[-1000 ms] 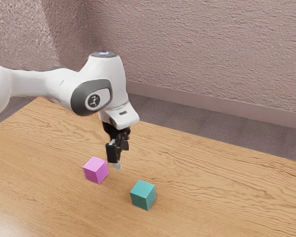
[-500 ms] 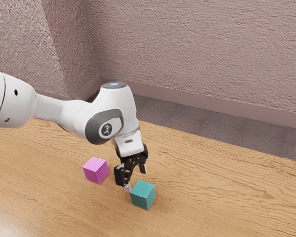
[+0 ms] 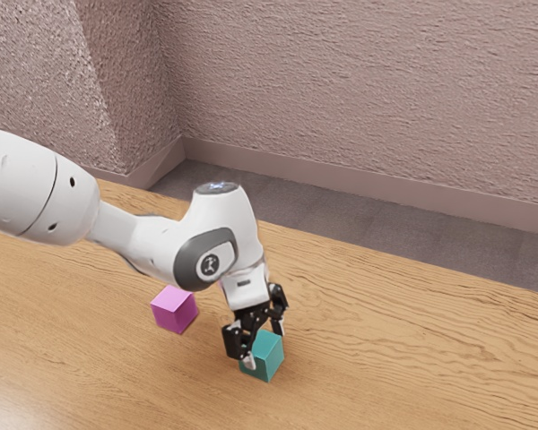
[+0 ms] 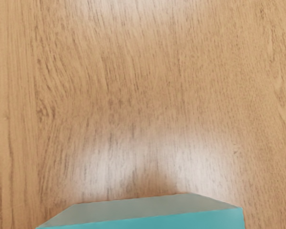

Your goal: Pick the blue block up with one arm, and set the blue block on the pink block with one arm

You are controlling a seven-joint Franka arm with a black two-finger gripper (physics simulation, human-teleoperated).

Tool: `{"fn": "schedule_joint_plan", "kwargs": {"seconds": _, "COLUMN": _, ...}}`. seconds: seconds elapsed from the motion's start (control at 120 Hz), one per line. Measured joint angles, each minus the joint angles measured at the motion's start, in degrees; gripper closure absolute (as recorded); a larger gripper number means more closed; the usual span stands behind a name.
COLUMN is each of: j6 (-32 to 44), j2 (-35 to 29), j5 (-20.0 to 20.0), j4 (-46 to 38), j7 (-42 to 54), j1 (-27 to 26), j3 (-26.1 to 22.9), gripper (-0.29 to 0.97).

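Fingers (image 3: pixel 236 343) around one block (image 3: pixel 269 356), other block (image 3: pixel 173 311) toward exterior view's left

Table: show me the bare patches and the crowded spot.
Widest bare wood: the table on the exterior view's right of the blue block, out to its far edge. Also free: the near strip by the pink block. Crowded: between the two blocks, where the claw and arm hang.

Wooden table (image 3: pixel 412 305) bearing pink block (image 3: pixel 174 310) and blue-green block (image 3: pixel 271 358), apart.
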Motion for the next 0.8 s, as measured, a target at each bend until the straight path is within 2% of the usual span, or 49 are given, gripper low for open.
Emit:
{"fn": "schedule_joint_plan", "kwargs": {"seconds": 0.217, "j6": 2.11, "j2": 2.69, "j5": 0.32, "j4": 0.06, "j7": 1.57, "j1": 0.00, "j3": 0.04, "gripper": 0.00}}
{"fn": "schedule_joint_plan", "kwargs": {"seconds": 0.275, "j6": 2.41, "j2": 2.79, "j5": 0.33, "j4": 0.05, "j7": 1.89, "j1": 0.03, "j3": 0.07, "gripper": 0.07}}
{"fn": "schedule_joint_plan", "kwargs": {"seconds": 0.367, "j6": 2.77, "j2": 2.68, "j5": 0.35, "j4": 0.05, "j7": 2.33, "j1": 0.07, "j3": 0.21, "gripper": 0.25}}
{"fn": "schedule_joint_plan", "kwargs": {"seconds": 0.45, "j6": 3.00, "j2": 2.11, "j5": 0.38, "j4": 0.04, "j7": 2.66, "j1": 0.08, "j3": 0.27, "gripper": 0.33}}
{"fn": "schedule_joint_plan", "kwargs": {"seconds": 0.542, "j6": 2.52, "j2": -0.86, "j5": 0.44, "j4": -0.14, "j7": 2.97, "j1": 0.09, "j3": 0.27, "gripper": 0.38}}
{"fn": "schedule_joint_plan", "kwargs": {"seconds": 0.683, "j6": -0.04, "j2": -6.66, "j5": 0.47, "j4": -0.29, "j7": 3.39, "j1": 0.38, "j3": 0.38, "gripper": 0.38}}
{"fn": "schedule_joint_plan", "kwargs": {"seconds": 0.8, "j6": -3.42, "j2": -11.80, "j5": 0.46, "j4": -0.42, "j7": 3.74, "j1": 0.27, "j3": 4.23, "gripper": 0.38}}
